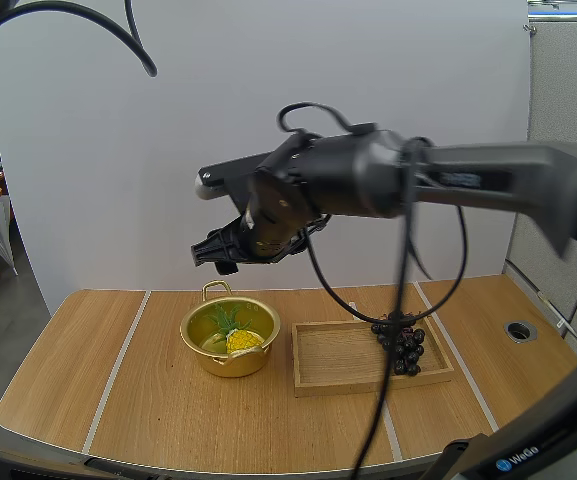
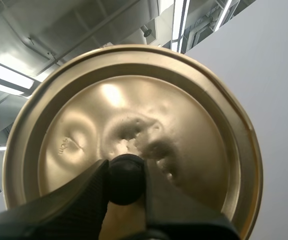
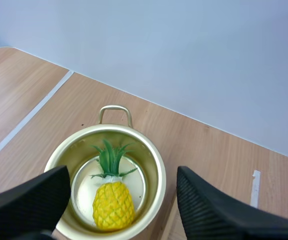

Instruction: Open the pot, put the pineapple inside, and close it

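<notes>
Pineapple (image 3: pixel 113 204) already lies inside the open gold pot (image 1: pixel 203 355), about the middle of the counter (image 1: pixel 88 390), toward its back edge. My right pincer (image 3: pixel 123 175) hangs over the pot, fingers spread wide, nothing in them; reads like a finished drop. My left pincer (image 2: pixel 126 172) is clamped on the black knob (image 2: pixel 126 182) of the lid (image 2: pixel 74 120), lid off the pot so the mouth is free for loading. Closing is all that's left, I judge.

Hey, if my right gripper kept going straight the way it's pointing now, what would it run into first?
Most likely the pineapple lying in the open pot: the right gripper, open, frames it from above. Depth is unclear, so one side could catch the pot's rim first.
</notes>
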Robot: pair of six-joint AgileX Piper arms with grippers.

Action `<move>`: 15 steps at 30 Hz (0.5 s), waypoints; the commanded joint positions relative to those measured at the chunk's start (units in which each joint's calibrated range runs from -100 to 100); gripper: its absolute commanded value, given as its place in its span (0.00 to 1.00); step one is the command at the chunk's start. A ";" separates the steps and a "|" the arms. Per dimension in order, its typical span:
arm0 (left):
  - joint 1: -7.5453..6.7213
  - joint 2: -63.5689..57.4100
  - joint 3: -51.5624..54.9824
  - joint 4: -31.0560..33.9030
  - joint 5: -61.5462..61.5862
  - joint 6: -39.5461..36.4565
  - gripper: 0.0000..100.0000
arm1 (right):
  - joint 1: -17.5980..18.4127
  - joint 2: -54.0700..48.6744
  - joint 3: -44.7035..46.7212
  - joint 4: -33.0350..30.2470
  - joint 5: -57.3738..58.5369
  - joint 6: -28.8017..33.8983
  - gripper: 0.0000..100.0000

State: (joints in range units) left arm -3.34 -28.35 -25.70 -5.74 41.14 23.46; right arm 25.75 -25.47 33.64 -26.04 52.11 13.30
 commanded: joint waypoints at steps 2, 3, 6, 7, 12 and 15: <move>-0.11 -0.40 -0.26 0.20 -2.62 -0.63 0.00 | 0.04 -13.31 6.61 -0.66 1.32 -1.75 1.00; -0.11 -0.40 -0.26 0.20 -2.62 -0.63 0.00 | 0.04 -15.44 7.55 -0.66 1.32 -1.98 1.00; -0.11 -0.40 -0.26 0.20 -2.62 -0.63 0.00 | 0.04 -21.99 10.71 -0.42 2.28 -3.26 1.00; -0.11 -0.40 -0.26 0.20 -2.62 -0.63 0.00 | 0.04 -24.00 11.76 -0.42 2.90 -3.25 1.00; -0.11 -0.40 -0.26 0.20 -2.62 -0.63 0.00 | 0.04 -33.21 14.79 -0.42 8.00 -3.41 1.00; -0.11 -0.40 -0.26 0.20 -2.62 -0.63 0.00 | 0.04 -38.03 16.39 -0.56 12.17 -3.61 1.00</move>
State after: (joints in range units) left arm -3.34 -28.35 -25.70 -5.74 41.14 23.46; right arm 25.75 -54.62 47.36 -26.16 57.39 10.50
